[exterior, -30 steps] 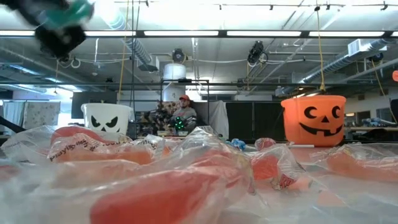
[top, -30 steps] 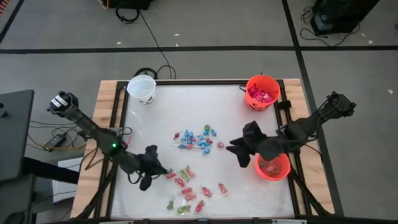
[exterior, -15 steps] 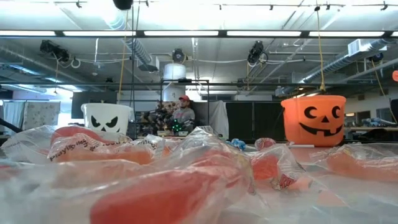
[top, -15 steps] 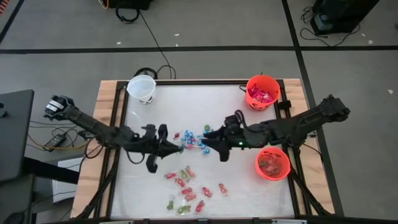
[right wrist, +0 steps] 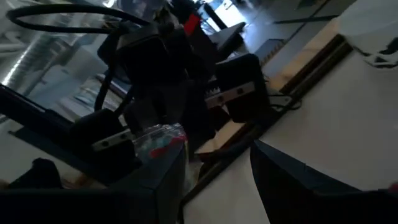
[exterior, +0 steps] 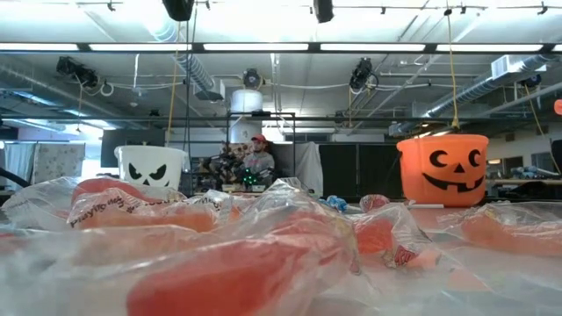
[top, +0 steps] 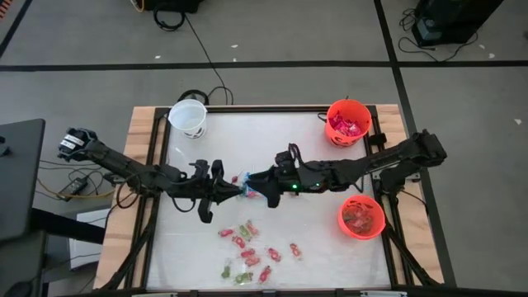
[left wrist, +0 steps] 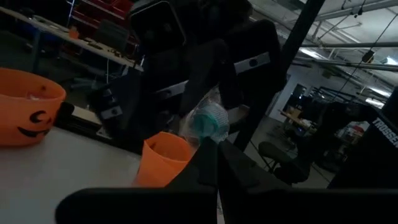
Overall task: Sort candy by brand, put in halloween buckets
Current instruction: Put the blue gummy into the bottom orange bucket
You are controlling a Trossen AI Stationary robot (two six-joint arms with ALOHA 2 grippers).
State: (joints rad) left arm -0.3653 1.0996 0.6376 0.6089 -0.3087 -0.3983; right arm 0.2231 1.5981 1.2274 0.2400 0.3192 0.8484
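Left gripper, candy tip-forward

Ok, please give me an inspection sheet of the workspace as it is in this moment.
Surface: pale table, wooden frame.
Job's things: loose candy at the near middle; white bucket far left, orange bucket far right with red packets, second orange bucket near right with candy.
Clutter: nothing seen.
Grippers: left gripper shut on a blue-wrapped candy, raised mid-table; right gripper open, facing it closely.
Cables: black cable on floor behind table; wires at the left edge.
Surroundings: person seated far behind, workshop room.
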